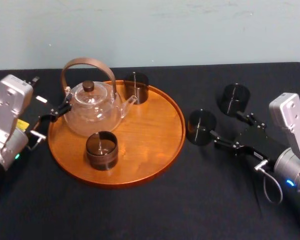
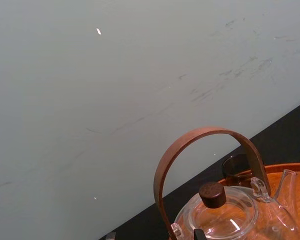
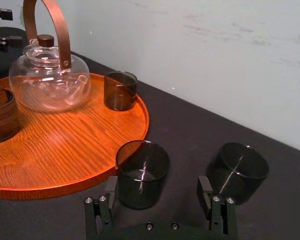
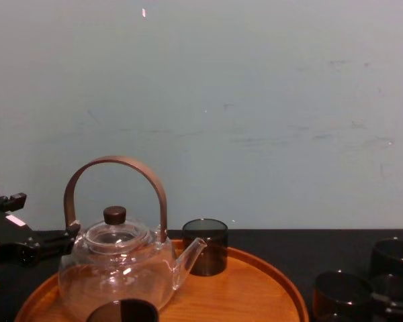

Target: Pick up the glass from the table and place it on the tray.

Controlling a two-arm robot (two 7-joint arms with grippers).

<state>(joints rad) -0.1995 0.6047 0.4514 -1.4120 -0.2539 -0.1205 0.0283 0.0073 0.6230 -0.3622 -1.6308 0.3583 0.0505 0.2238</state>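
The glass (image 1: pixel 201 127) you want stands on the table (image 1: pixel 190 210), just off the rim of the tray (image 1: pixel 155 165) at its 3 o'clock. A second glass (image 1: pixel 235 98) sits near it, at the first one's 1 o'clock. Watch that neighbour. Your right gripper (image 1: pixel 233 131) reaches in from 4 o'clock, low over the table with its jaws spread wide. The target seems (the right wrist view is the better guide) to sit closer to one finger than the other. Close like that and you may shove or tip it, or the outer finger may clip the second glass. The left gripper (image 1: pixel 55 114) idles at the tray's 9 o'clock, beside the teapot (image 1: pixel 92 107).
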